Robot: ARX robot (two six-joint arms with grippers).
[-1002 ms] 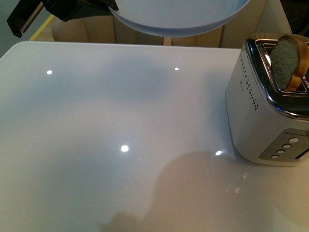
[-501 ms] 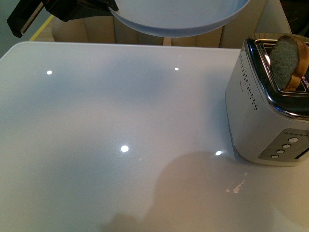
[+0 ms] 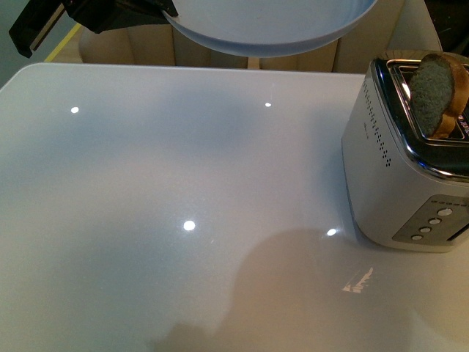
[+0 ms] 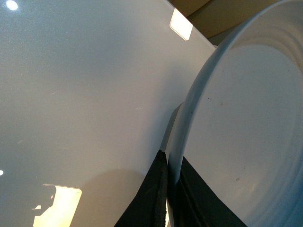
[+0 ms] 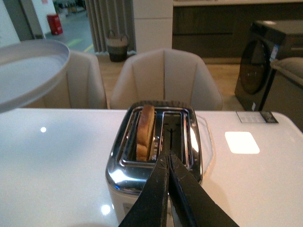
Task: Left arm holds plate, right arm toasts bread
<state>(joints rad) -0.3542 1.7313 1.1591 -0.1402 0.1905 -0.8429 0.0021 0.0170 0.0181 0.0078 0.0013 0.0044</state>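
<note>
My left gripper (image 3: 157, 9) is shut on the rim of the pale blue-grey plate (image 3: 271, 33) and holds it in the air above the table's far edge. In the left wrist view its black fingers (image 4: 158, 189) pinch the plate's rim (image 4: 189, 113). The bread (image 3: 436, 92) stands upright in a slot of the silver toaster (image 3: 396, 183) at the right, its top sticking out. In the right wrist view the bread (image 5: 145, 132) fills the toaster's (image 5: 142, 175) left slot. My right gripper (image 5: 168, 158) is shut and empty, in the air short of the toaster, well higher than its top. The plate (image 5: 28, 71) shows there too.
The glossy white table (image 3: 183, 205) spreads under both arms. Beige chairs (image 5: 165, 78) stand behind its far edge. The toaster's buttons (image 3: 432, 224) face the front. A dark appliance (image 5: 270, 61) stands in the room beyond.
</note>
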